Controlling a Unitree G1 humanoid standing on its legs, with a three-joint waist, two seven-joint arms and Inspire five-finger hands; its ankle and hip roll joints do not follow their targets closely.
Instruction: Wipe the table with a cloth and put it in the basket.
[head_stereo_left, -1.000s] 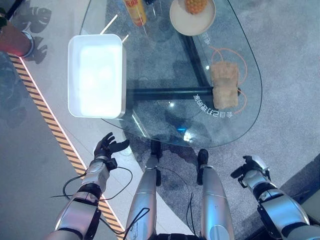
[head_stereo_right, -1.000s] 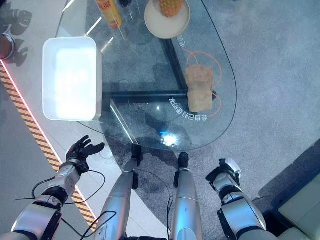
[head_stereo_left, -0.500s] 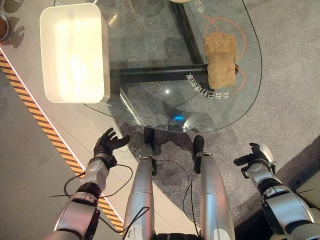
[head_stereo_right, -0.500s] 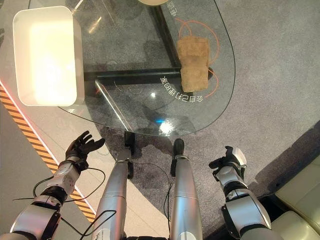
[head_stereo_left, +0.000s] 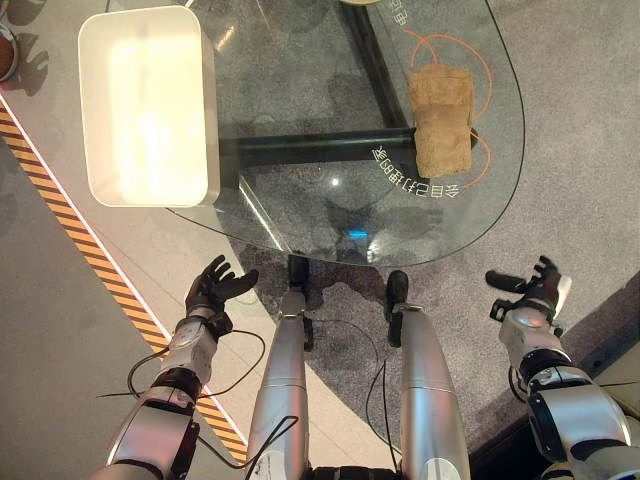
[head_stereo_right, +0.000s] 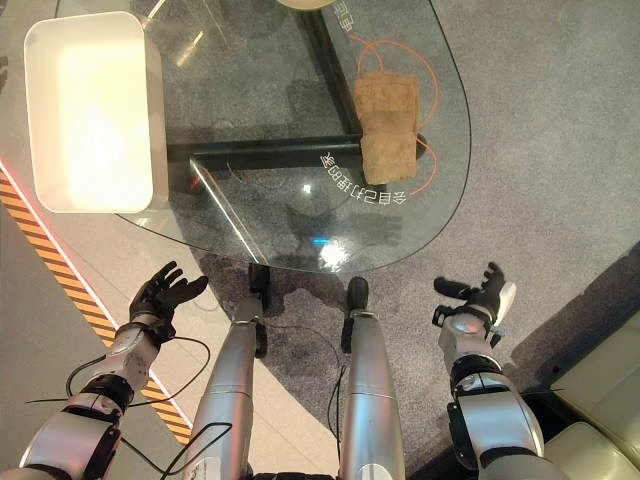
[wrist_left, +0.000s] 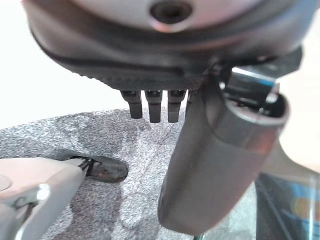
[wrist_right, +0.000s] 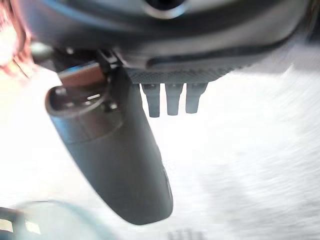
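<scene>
Your cloth (head_stereo_left: 443, 121) lay folded on the glass table (head_stereo_left: 330, 215), at its right edge inside an orange ring (head_stereo_left: 484, 75), well apart from the white basket (head_stereo_left: 145, 105) on the left end. Both your left hand (head_stereo_left: 213, 290) and right hand (head_stereo_left: 532, 293) hung below the table's near edge, fingers spread and empty.

The left hand (wrist_left: 165, 75) hangs empty where pale floor meets speckled grey carpet, its dark fingers (wrist_left: 155, 107) straight and its grey thumb (wrist_left: 215, 170) standing out beside them.
</scene>
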